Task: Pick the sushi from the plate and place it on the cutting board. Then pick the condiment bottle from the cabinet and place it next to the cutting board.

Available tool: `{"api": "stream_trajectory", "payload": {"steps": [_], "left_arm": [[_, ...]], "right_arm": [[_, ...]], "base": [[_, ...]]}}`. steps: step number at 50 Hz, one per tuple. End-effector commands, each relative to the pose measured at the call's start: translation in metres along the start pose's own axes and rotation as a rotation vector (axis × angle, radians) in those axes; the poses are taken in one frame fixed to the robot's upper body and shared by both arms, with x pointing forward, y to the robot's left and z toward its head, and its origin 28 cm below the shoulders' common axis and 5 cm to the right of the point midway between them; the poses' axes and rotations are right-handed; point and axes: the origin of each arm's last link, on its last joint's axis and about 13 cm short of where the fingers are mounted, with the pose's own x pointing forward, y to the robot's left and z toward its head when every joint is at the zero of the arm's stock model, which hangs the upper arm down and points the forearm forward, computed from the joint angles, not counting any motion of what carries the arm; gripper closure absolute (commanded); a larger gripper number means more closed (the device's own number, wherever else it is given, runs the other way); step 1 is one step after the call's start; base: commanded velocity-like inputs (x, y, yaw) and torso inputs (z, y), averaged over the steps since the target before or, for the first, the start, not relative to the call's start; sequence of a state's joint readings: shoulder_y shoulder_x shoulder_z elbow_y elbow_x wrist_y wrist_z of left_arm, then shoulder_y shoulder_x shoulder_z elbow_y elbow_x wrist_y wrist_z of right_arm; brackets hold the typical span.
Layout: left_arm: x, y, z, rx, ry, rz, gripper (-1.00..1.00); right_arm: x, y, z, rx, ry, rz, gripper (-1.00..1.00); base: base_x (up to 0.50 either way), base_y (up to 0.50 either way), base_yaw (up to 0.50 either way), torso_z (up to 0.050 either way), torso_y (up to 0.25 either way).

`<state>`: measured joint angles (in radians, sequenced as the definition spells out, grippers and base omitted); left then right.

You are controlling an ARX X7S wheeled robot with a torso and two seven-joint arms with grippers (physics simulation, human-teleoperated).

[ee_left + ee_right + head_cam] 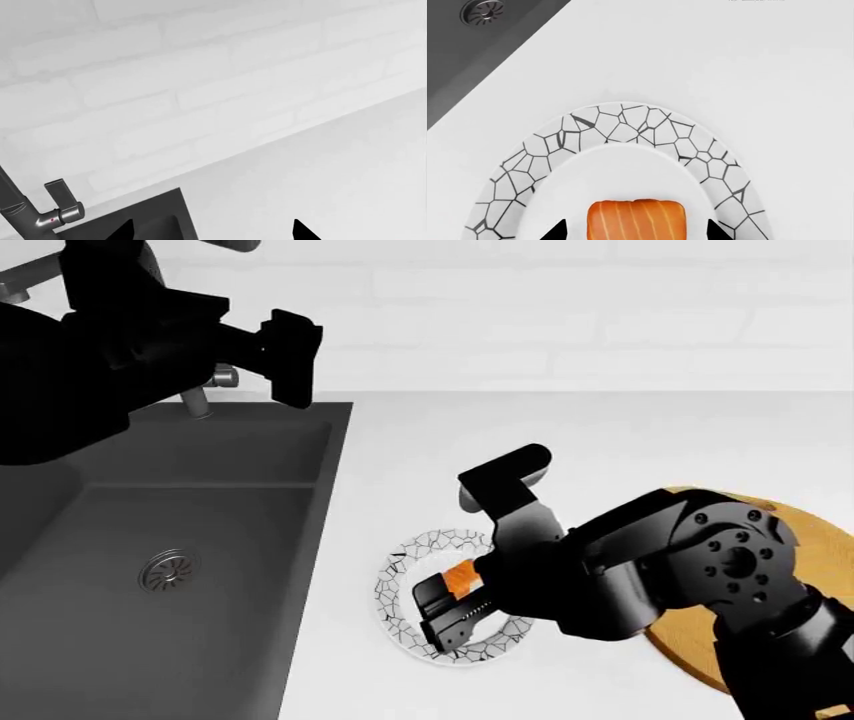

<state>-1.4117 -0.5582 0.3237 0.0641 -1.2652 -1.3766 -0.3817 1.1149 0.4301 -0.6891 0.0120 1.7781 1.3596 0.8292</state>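
The sushi (636,220), orange on top, lies in the middle of the white crackle-rimmed plate (620,120). My right gripper (636,231) is open, with a fingertip on each side of the sushi and a gap to both. In the head view the right gripper (447,605) hangs over the plate (400,575) and partly covers the sushi (462,577). The wooden cutting board (801,525) lies to the right, mostly hidden by my right arm. My left gripper (291,358) is open and empty, high above the sink's back edge. The condiment bottle is out of view.
A dark sink (160,540) with a drain (167,567) fills the left of the counter, and its faucet (40,215) stands at the back. A white brick wall (561,310) runs behind the white counter (601,430).
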Motion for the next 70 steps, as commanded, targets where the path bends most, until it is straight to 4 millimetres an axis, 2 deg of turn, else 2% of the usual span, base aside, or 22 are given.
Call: {"api": "stream_trajectory", "payload": {"steps": [1,8,9,21,37,48,60,66,70], "left_arm": [[0.000,0.000,0.000,0.000,0.000,-0.002,-1.00],[0.000,0.000,0.001,0.000,-0.002,-0.002,-1.00],[0.000,0.000,0.001,0.000,-0.002,-0.002,-1.00],[0.000,0.001,0.000,-0.004,-0.002,0.003,-1.00],[-0.008,-0.002,0.012,-0.001,-0.032,0.001,-1.00],[-0.005,-0.007,0.011,-0.005,-0.038,-0.010,-1.00],[0.007,-0.015,0.007,-0.009,-0.042,-0.031,-1.00],[0.009,-0.017,0.007,-0.006,-0.042,-0.039,-1.00],[0.007,-0.017,0.010,-0.005,-0.048,-0.040,-1.00]], "right_arm": [[0.004,0.002,-0.001,-0.003,0.019,0.008,-1.00],[0.004,0.002,-0.002,-0.007,0.022,0.008,-1.00],[0.004,0.002,-0.002,-0.008,0.022,0.007,1.00],[-0.004,0.001,0.000,-0.026,0.023,-0.018,1.00],[-0.056,-0.005,0.009,-0.033,-0.075,-0.126,1.00],[-0.092,-0.019,-0.017,0.034,-0.071,-0.223,1.00],[-0.131,-0.029,-0.052,0.124,-0.076,-0.347,1.00],[-0.142,-0.032,-0.066,0.158,-0.055,-0.402,1.00],[-0.144,-0.037,-0.068,0.170,-0.045,-0.434,1.00]], "base": [[0.00,0.00,0.00,0.000,0.000],[0.00,0.00,0.00,0.000,0.000],[0.00,0.00,0.00,0.000,0.000],[0.00,0.00,0.00,0.000,0.000],[0.00,0.00,0.00,0.000,0.000],[0.00,0.00,0.00,0.000,0.000],[0.00,0.00,0.00,0.000,0.000],[0.00,0.00,0.00,0.000,0.000],[0.00,0.00,0.00,0.000,0.000]]}}
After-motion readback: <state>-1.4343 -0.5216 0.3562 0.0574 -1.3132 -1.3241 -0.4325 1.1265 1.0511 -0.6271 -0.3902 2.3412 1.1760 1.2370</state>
